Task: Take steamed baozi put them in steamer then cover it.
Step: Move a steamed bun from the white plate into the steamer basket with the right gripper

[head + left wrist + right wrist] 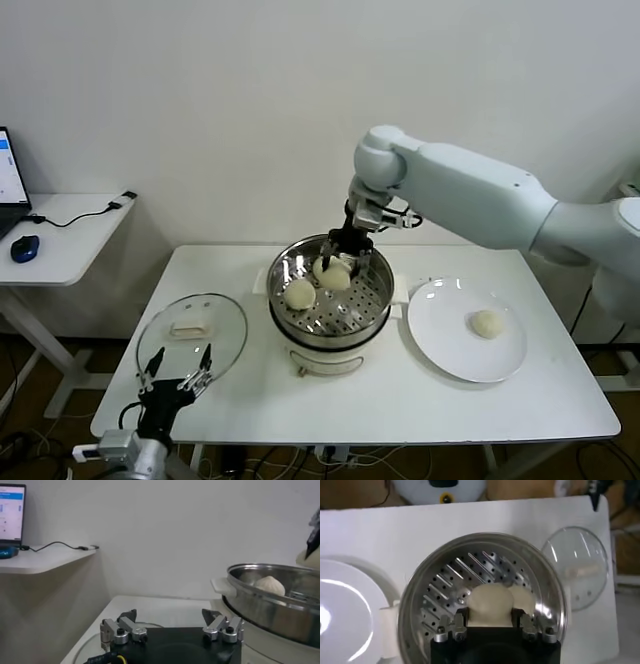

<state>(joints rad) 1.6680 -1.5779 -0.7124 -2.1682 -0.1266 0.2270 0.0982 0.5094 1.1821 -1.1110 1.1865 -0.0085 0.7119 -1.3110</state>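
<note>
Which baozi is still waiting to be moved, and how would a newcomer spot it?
Start at the steel steamer mid-table, then look to the white plate on the robot's right. The lone baozi lies there, while the other buns sit inside the steamer.

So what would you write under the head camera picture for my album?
Right gripper lowers a held baozi into the steamer; one baozi waits on the plate, glass lid aside.

A white plate (440,330) is sitting at the centre right of the frame on the white counter (400,405). At the upper left, a side desk (70,235) is carrying a laptop (10,180), a blue mouse (24,248) and a black cable (95,210)
</note>
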